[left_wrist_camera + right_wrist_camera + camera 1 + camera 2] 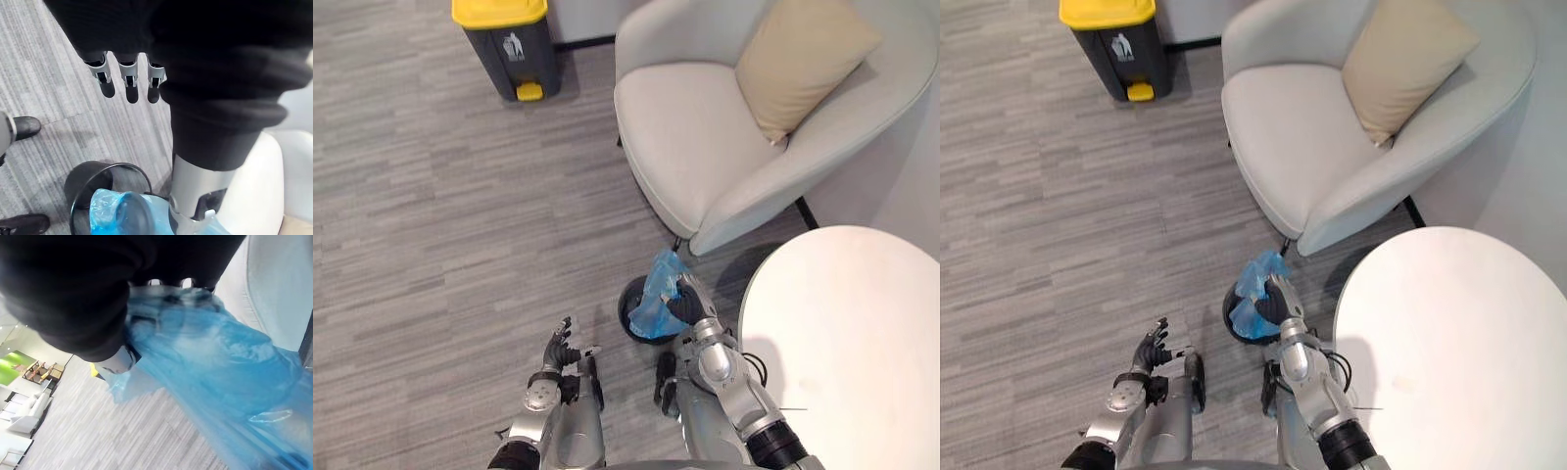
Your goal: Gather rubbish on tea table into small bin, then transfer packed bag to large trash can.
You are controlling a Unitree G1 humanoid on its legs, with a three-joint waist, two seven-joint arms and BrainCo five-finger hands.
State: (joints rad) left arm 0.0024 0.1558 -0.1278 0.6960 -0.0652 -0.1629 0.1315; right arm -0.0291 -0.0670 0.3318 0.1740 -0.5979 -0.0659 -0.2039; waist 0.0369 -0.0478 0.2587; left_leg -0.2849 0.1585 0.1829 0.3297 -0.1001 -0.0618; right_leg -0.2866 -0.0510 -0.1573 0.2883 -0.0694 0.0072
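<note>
In the left eye view, our right hand point(686, 305) sits at the bunched top of the blue bag point(656, 294). The bag is still in the small bin point(628, 315) on the floor point(431, 215), between the armchair point(705, 127) and the white table point(842, 333). Our left hand point(560, 351) hangs beside it with fingers spread, holding nothing. The large trash can point(504, 39) stands well apart across the room, so a weak hold could fail along that long carry and spill the rubbish. In the right eye view, the armchair's edge sits close above the bin, so a careless lift might brush the bag against it. In the left wrist view, the left hand's fingers point(128, 83) are straight and the bin's rim rings the bag. With nothing steadying the bin, we judge the bag may drag it upward or tip it, or the film may catch on the rim and tear. In the right wrist view, blue film drapes over the right hand. Its fingers are largely veiled, so we can only say it seems clamped on the bag's neck, and we cannot judge how much film it has gathered.
</note>
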